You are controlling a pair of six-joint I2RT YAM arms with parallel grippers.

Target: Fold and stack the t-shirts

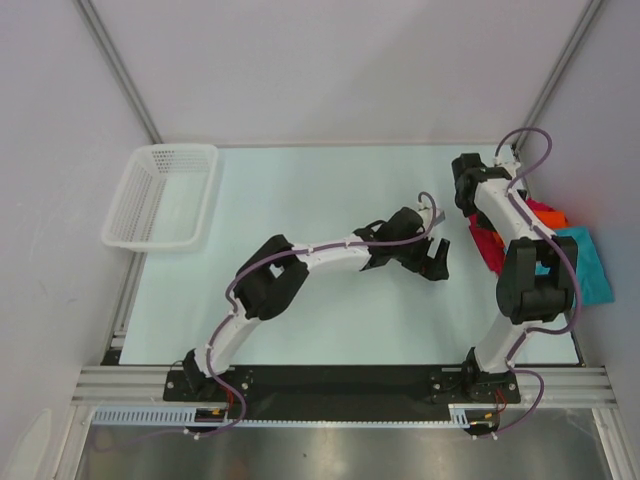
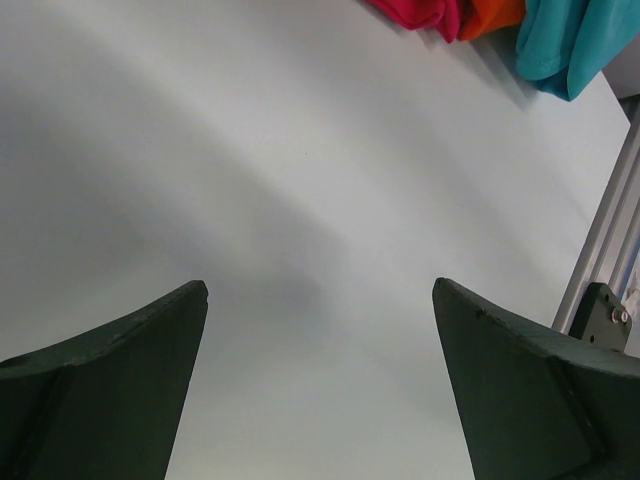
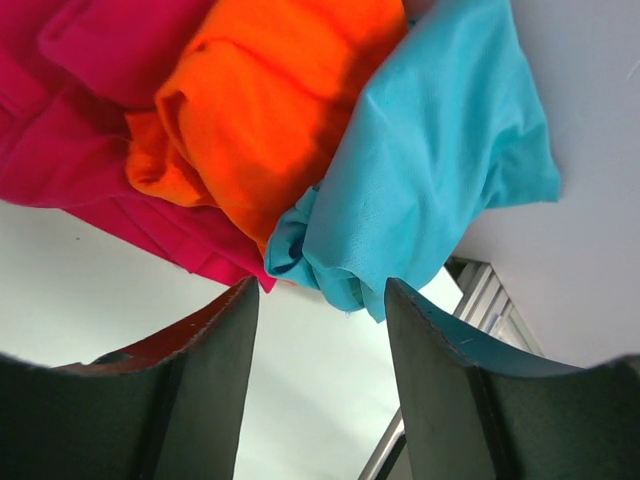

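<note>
Three t-shirts lie crumpled in one pile at the table's right edge: a magenta-red one [image 3: 80,120], an orange one [image 3: 260,110] and a teal-blue one [image 3: 440,150]. In the top view the magenta-red shirt [image 1: 487,248] and the teal-blue shirt [image 1: 592,265] are partly hidden behind the right arm. My right gripper [image 3: 320,285] is part open well above the pile's near edge, its fingertips not yet close to the bunched teal-blue and magenta-red cloth, nothing between them. My left gripper [image 1: 436,262] is wide open over bare table left of the pile, holding nothing.
A white plastic mesh basket [image 1: 160,195] stands at the far left of the table. A metal frame rail [image 2: 610,220] runs along the table's right edge beside the pile. White walls close the back and both sides.
</note>
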